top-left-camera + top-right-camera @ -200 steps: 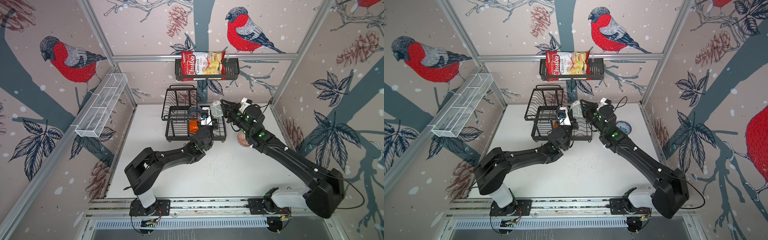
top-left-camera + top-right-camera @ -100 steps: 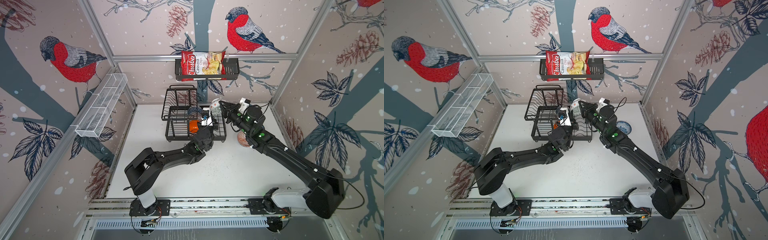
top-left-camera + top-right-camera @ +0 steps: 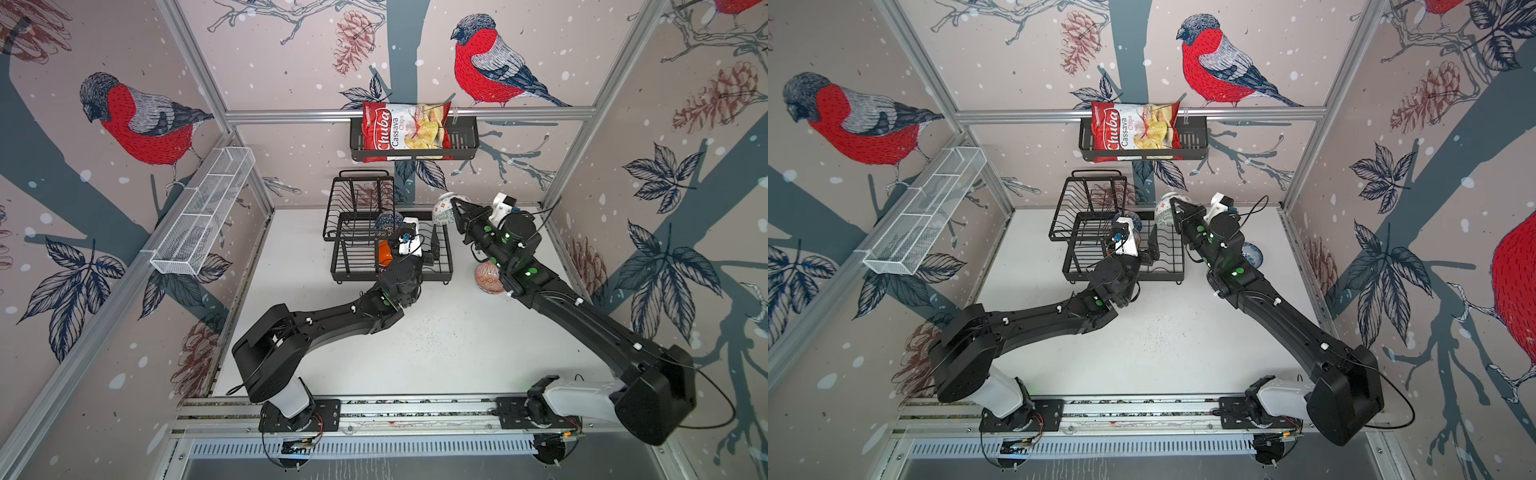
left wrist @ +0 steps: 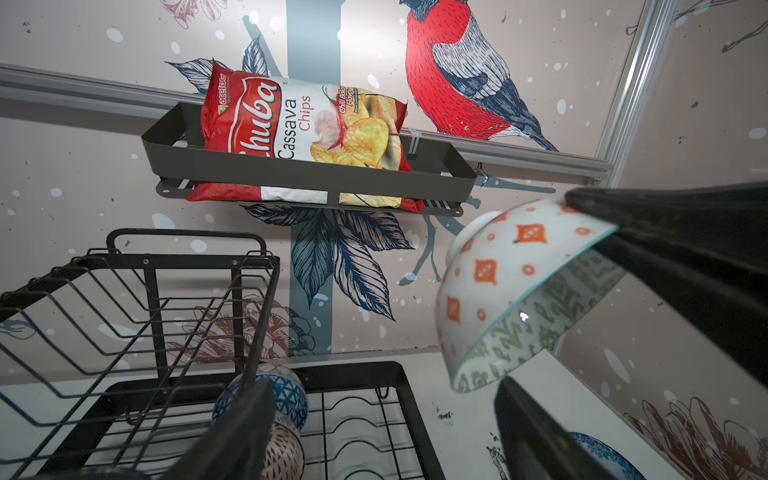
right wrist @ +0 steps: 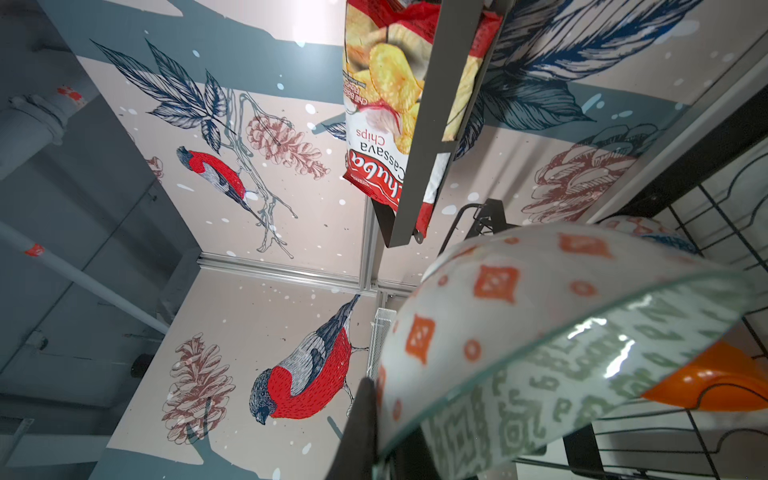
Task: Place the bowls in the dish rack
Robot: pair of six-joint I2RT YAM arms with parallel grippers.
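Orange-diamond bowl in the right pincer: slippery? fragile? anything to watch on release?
Likely slippery: the orange-diamond bowl shows bright glaze highlights, and the right pincer pinches only its rim. Probably stiff, chippable ceramic near the dish rack wires. Round, so may roll.

Bright even light, glare on bowl [image 5: 540, 332] — near edges seemingly blurred.

The only readable print is on the red-and-white chips bag [image 3: 405, 131], which lies in the black wall basket [image 3: 463, 143]. In both top views its large white script reads "Chuba", with "Cassava Chips" beside it. The left wrist view adds a small green logo that looks like "acefood" and a slanted "Chili … Flavor" line, whose middle word is too small to tell. The right wrist view shows "Chips" upside down.
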